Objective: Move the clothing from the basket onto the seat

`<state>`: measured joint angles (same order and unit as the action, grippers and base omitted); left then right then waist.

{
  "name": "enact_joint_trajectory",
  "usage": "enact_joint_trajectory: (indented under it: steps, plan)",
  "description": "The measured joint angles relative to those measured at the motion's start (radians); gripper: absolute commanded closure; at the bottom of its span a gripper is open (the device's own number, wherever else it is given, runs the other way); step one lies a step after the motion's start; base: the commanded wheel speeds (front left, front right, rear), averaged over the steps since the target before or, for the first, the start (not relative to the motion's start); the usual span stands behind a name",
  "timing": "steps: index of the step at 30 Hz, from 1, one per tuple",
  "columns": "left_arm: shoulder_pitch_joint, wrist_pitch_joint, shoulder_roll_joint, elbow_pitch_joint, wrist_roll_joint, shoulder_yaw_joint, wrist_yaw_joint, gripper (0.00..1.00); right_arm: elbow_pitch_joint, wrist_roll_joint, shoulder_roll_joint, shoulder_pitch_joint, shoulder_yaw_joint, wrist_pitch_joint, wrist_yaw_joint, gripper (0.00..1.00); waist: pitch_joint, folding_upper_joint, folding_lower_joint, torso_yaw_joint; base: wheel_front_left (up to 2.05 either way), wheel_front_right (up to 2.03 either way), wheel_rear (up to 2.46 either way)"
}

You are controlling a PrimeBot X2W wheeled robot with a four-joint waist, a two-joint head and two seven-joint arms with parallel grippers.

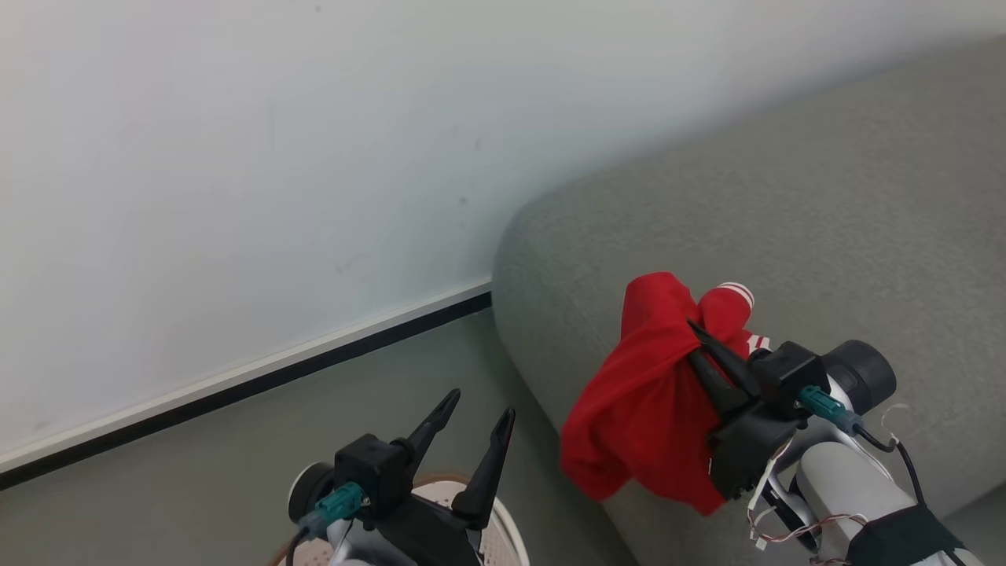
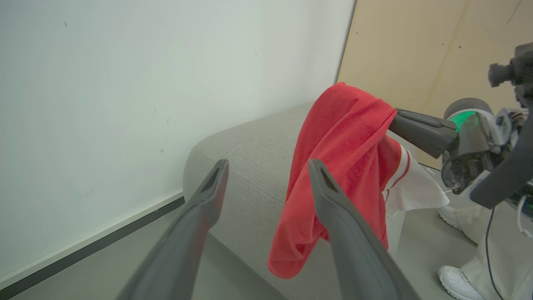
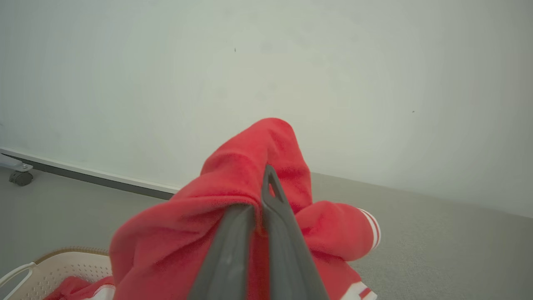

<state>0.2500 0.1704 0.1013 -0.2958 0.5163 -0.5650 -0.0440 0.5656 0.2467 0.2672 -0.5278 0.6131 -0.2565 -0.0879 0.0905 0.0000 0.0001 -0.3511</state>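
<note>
My right gripper (image 1: 699,334) is shut on a piece of red clothing (image 1: 640,393), held in the air above the left end of the grey seat (image 1: 786,236). The fabric bunches over the shut fingers (image 3: 275,208) and hangs down beside the seat's edge; a white-striped cuff (image 1: 737,292) sticks up. In the left wrist view the same clothing (image 2: 345,137) dangles with a white panel behind it. My left gripper (image 1: 481,413) is open and holds nothing, low above the basket (image 1: 507,534). A second red garment (image 3: 75,287) lies in the basket (image 3: 54,262).
A pale wall (image 1: 236,157) with a dark baseboard (image 1: 236,389) runs behind the seat. A person's white shoes (image 2: 456,283) and light trousers stand at the seat's far side, before a beige wood panel (image 2: 416,50). A caster wheel (image 3: 18,178) sits by the wall.
</note>
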Motion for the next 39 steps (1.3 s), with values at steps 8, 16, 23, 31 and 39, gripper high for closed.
enact_joint_trajectory:
  steps: [8, 16, 23, 31, 39]
  plan:
    - [-0.026, 0.016, -0.007, 0.004, -0.016, -0.020, 0.012, 0.00, -0.048, 0.000, 0.036, 0.032, -0.022, 0.000, 0.009, 1.00, -0.016, 0.0000, -0.0001, -0.099, 0.00, 0.00, 0.00]
    - [-0.017, 0.017, -0.010, 0.003, -0.027, -0.032, 0.017, 0.00, -0.064, 0.009, 0.042, 0.037, -0.052, 0.000, 0.010, 1.00, -0.061, 0.0000, 0.0000, -0.146, 0.00, 0.00, 0.00]
    - [0.011, 0.014, -0.006, 0.016, -0.046, -0.037, 0.025, 0.00, -0.055, 0.019, 0.078, -0.081, -0.098, 0.000, 0.008, 1.00, -0.109, 0.0000, 0.0000, -0.132, 0.00, 0.00, 0.00]
    - [0.087, -0.021, 0.028, 0.044, -0.086, -0.037, 0.026, 0.00, 0.017, 0.028, 0.126, -0.311, -0.172, 0.002, -0.001, 1.00, -0.190, 0.0000, 0.0000, -0.084, 0.00, 0.00, 0.00]
    - [0.150, -0.049, 0.043, 0.093, -0.117, -0.050, 0.026, 0.00, 0.106, 0.063, 0.164, -0.469, -0.230, 0.010, -0.007, 1.00, -0.279, 0.0001, 0.0001, -0.011, 0.00, 0.00, 0.00]
